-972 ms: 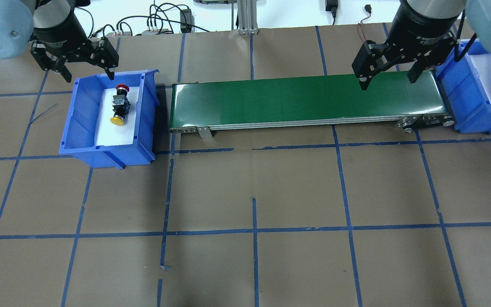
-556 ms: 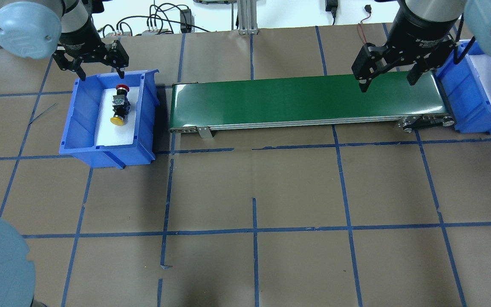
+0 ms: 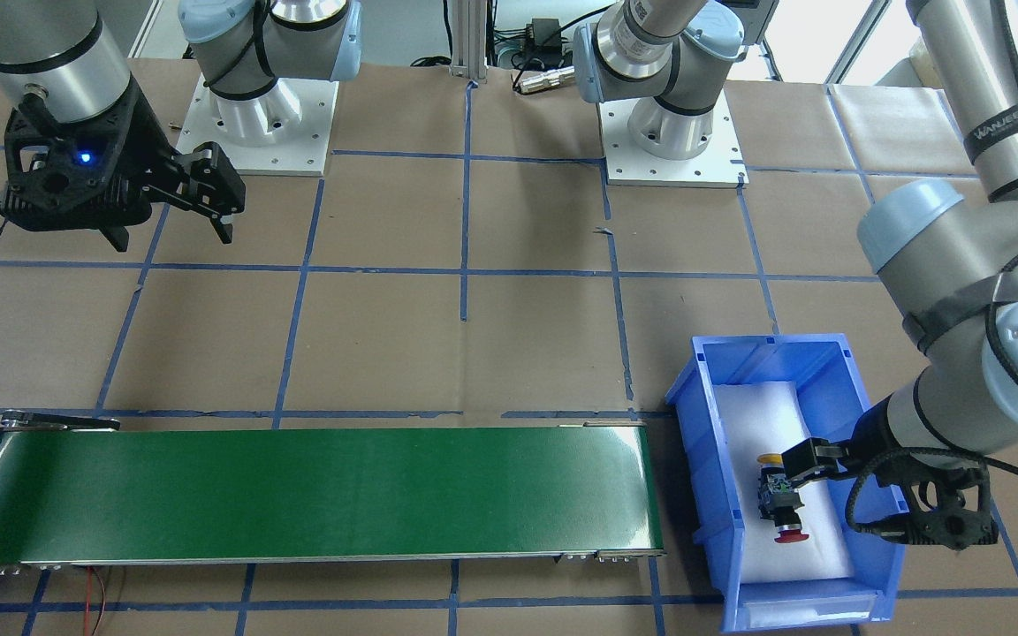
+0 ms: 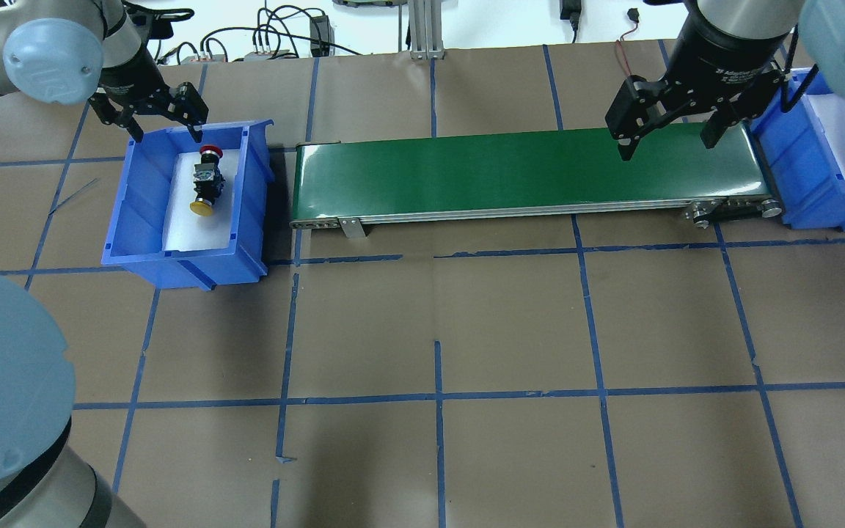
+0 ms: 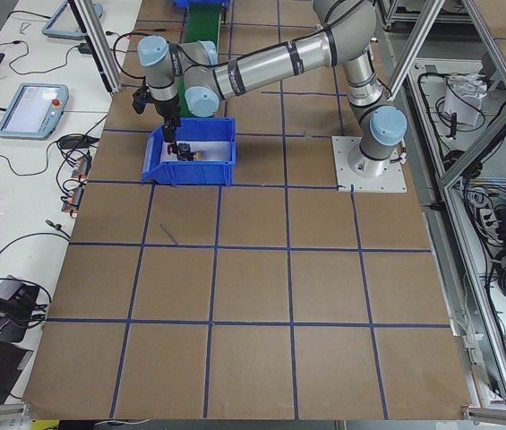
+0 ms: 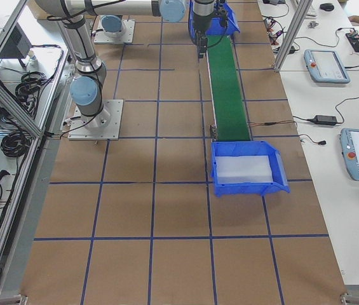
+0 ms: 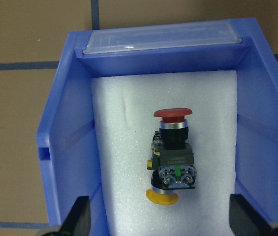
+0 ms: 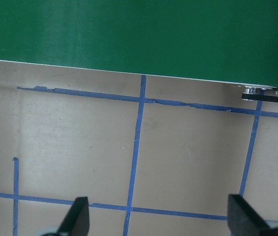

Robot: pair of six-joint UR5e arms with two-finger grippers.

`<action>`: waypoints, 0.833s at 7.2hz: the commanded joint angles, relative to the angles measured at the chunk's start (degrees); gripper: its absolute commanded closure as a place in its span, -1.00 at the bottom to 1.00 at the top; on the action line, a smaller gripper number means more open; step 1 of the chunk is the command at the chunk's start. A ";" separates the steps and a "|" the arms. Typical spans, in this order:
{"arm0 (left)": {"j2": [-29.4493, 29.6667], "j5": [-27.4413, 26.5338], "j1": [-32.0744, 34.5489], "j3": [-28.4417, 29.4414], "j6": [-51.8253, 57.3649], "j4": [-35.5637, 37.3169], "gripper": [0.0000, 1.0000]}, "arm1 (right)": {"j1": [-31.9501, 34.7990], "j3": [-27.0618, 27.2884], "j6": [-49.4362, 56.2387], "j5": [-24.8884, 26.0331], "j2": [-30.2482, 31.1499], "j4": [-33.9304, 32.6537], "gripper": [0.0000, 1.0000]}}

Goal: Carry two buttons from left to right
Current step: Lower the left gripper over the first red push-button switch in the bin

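Both buttons are lying on the white foam liner (image 4: 180, 227) inside the left bin (image 4: 136, 213), which is sitting at the table's 9 o'clock end in the overhead view. The red button (image 7: 172, 114) is pointing its cap toward 12 o'clock. The yellow button (image 7: 161, 196) is pointing its cap toward 6 o'clock. Their contact blocks are meeting in the middle, overlapping; the red one is lying on top.

The left gripper (image 4: 166, 136) is hanging over the inside of the bin with its jaws spread wide and nothing between them. The right gripper (image 4: 666, 145) is waiting over bare table on the 6 o'clock side of the green conveyor belt (image 4: 525, 169), likewise wide open and empty. The right bin (image 4: 796, 176) is standing just beyond the belt's 3 o'clock end.

Judgement on handling: these are looking like rigid plastic-and-metal parts, compact, fairly light, and not fragile under a firm pinch. The domed caps are smooth and rounded, so pads are likely to slide off them. The flat sides of the grey block, or the black collar just behind the cap, are offering the surest hold. Because the two bodies are resting against each other, closing on one is risking dragging or tipping the other. The foam beneath is likely giving slightly, allowing the fingers to come down low.
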State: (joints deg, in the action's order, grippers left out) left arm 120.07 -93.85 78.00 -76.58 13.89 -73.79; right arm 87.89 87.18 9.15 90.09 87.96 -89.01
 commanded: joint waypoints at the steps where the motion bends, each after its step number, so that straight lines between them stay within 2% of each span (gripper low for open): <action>1: 1.83 2.43 0.22 -0.23 0.69 0.85 -1.00 | -0.26 0.63 0.86 0.09 -0.07 -0.20 -1.00; 6: 3.50 2.36 0.31 -2.34 0.70 2.60 -0.99 | -0.26 0.80 1.05 0.09 -0.07 -1.43 -1.00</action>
State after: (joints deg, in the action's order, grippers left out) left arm 123.29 -91.50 78.28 -78.56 14.59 -71.87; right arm 87.63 87.92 10.28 90.18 87.86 -90.48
